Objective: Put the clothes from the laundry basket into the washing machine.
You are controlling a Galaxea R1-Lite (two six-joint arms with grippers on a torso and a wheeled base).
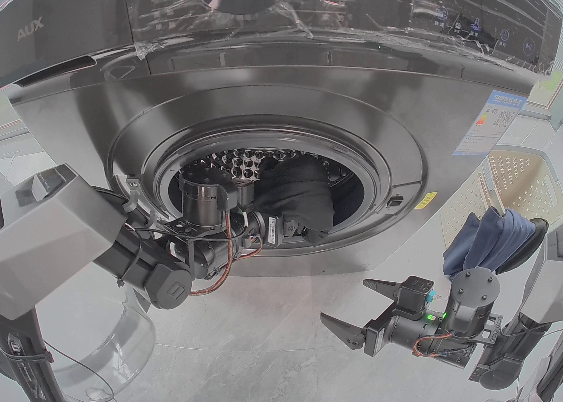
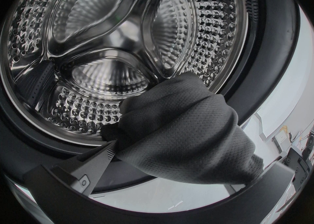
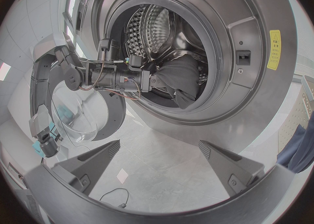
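A grey front-loading washing machine (image 1: 293, 86) stands with its round glass door (image 1: 99, 333) swung open to the robot's left; the steel drum (image 2: 108, 38) behind the opening is bare and dimpled. The left tool (image 2: 157, 146) is at the lower lip of the opening, reaching into the drum's mouth; its fingers are spread, one finger (image 2: 98, 159) standing out to the side, the other covered by cloth. A black mesh garment (image 1: 299, 192) is bunched between and over those fingers; part of it lies inside the drum, and a fold hangs out over the dark door seal.

The right tool (image 1: 345, 301) hangs low above the pale tiled floor (image 1: 264, 327), in front of the machine and towards its right side, well apart from the opening; its two dark fingers are spread wide and hold nothing. A cream perforated laundry basket (image 1: 522, 180) stands on the floor at the machine's right side; a dark blue garment (image 1: 487, 242) hangs over the basket's near rim, close behind the right arm. A thin cable (image 3: 114, 195) lies on the floor near the door.
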